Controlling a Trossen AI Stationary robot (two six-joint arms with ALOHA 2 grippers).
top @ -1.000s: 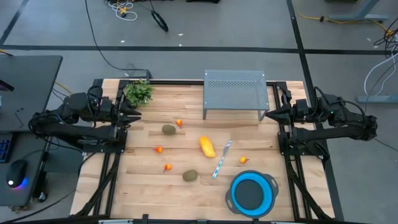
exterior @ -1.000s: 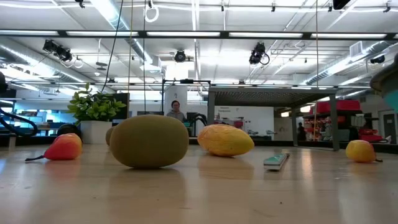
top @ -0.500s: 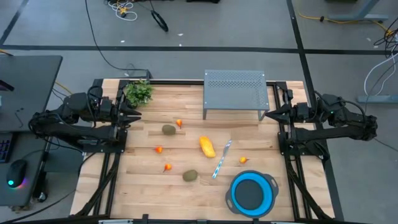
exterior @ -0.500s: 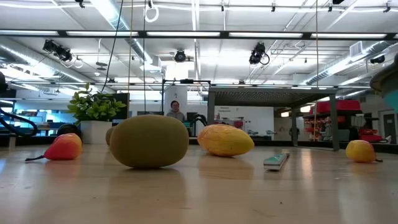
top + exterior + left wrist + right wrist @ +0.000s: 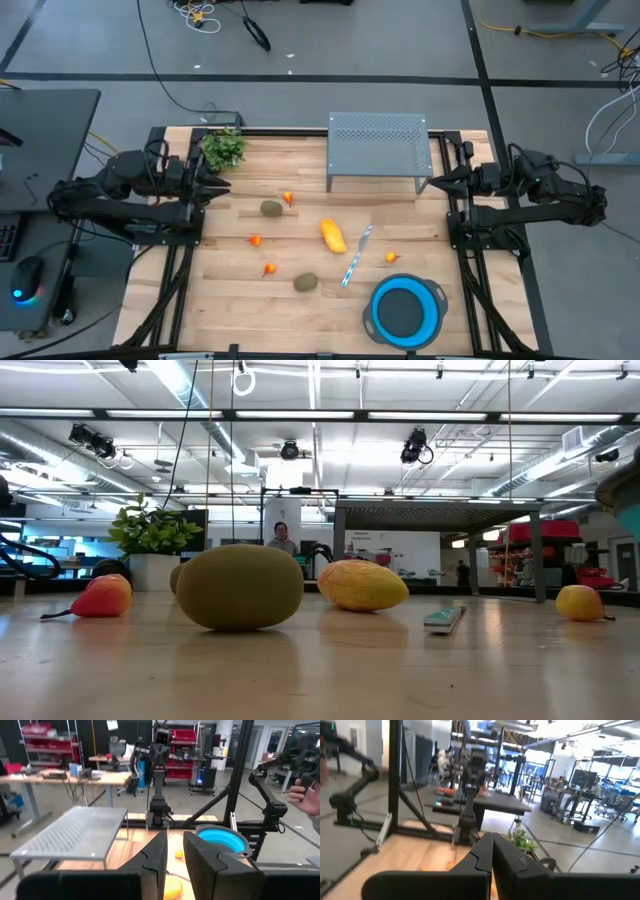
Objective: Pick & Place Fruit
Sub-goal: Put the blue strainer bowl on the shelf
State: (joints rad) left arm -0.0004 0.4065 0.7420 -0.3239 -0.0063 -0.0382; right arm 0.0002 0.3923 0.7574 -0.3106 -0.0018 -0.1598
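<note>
Two arms: both parked at the table's side edges from where I sit, neither over the fruit.
Left gripper [image 5: 222,180]: at the left edge, just beside the green plant [image 5: 222,148]; in its wrist view I see the fingers [image 5: 156,860] standing a narrow slit apart, with nothing between them.
Right gripper [image 5: 432,184]: at the right edge by a leg of the grey perforated rack [image 5: 377,146]; its fingers are pressed together, holding nothing.
Mango [image 5: 333,236]: the largest piece, yellow-orange, lying mid-table just beside the silver-blue utensil [image 5: 356,256].
Kiwis: one [image 5: 271,208] toward the rear left of centre, the other [image 5: 306,283] nearer the front edge, well apart from each other.
Small bits: one orange piece [image 5: 288,198] just beside the rear kiwi, two more [image 5: 255,240] and [image 5: 269,269] on the left half, one [image 5: 391,257] right of the utensil.
Blue bowl [image 5: 407,311]: front right; no fruit in it that I can see, and I take it as the likely drop point.
Step in hand: I judge the task not yet begun; every piece lies on the wood and no approach shows.
Next move: I would spread one gripper, bring it out over a piece and come down. The right arm suits the orange bit nearest the bowl; the mango needs care not to catch the utensil.
</note>
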